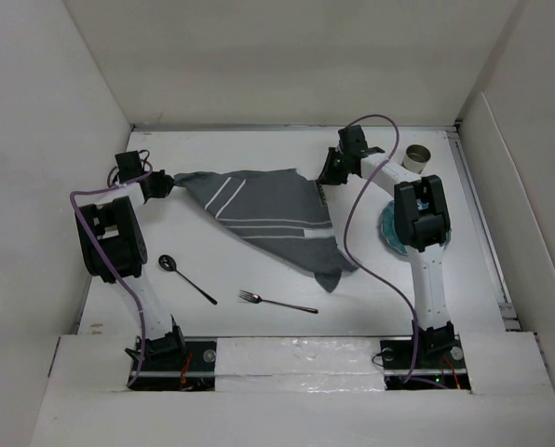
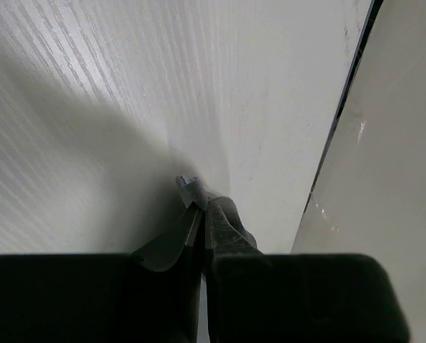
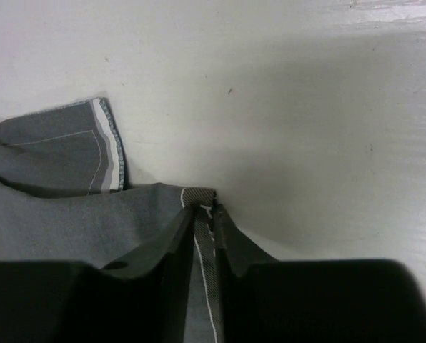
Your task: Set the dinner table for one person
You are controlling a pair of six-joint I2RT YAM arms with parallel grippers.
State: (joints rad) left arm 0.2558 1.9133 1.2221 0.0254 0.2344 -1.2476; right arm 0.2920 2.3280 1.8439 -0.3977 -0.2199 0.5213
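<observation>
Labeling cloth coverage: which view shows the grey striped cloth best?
Top external: the whole cloth shows, spread over the dinner table between both arms. Right wrist shows only a hemmed edge pinched in the right fingers. Left wrist shows just a tiny scrap at the left fingers.

top cam: fixed, high behind me, tilted down and forward; far off, whole worktop (image 1: 259, 270) in frame.
left wrist cam: looks out along my left pincer (image 2: 199, 204); very near the worktop, back wall (image 2: 384, 143) on its right.
right wrist cam: looks along my right pincer (image 3: 207, 214); very near, cloth (image 3: 91, 221) lower left.
shared: top and right wrist both catch the cloth's far right corner; top and left wrist, the worktop's back edge.
</observation>
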